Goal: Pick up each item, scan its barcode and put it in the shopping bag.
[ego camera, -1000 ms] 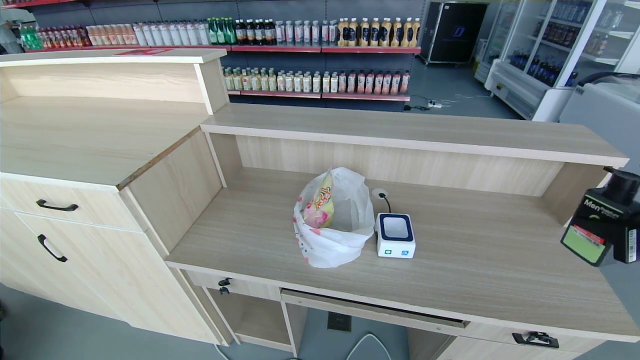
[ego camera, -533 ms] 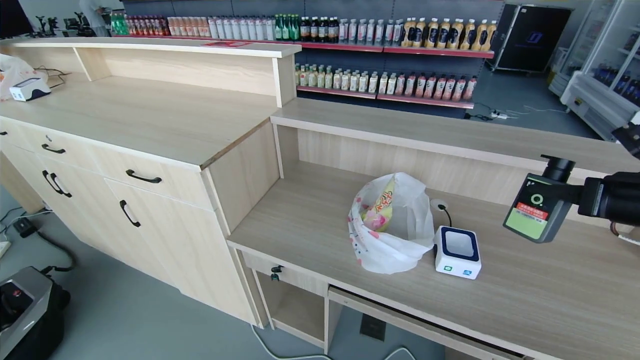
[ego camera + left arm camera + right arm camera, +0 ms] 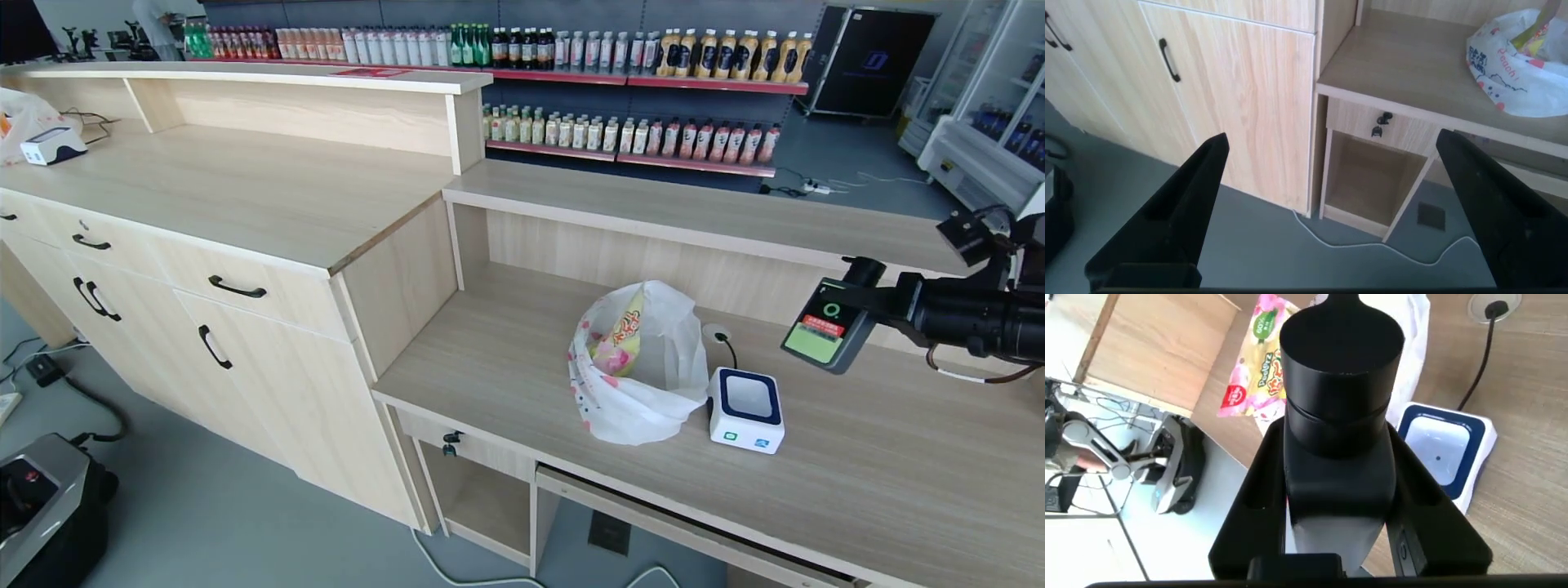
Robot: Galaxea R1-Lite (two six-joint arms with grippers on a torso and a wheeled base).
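We see the left gripper [image 3: 1331, 147], fingers spread wide, by the cabinets. The shopping bag [image 3: 645, 392] sits on the counter [image 3: 857, 482] with a snack pack [image 3: 619, 343] inside and the scanner [image 3: 744, 408] just beside it. The right gripper [image 3: 894, 304] clamps a dark bottle [image 3: 820, 333] in the air, right of the scanner.

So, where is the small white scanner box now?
In the head view, the white scanner box sits on the wooden counter, just right of the white plastic bag.
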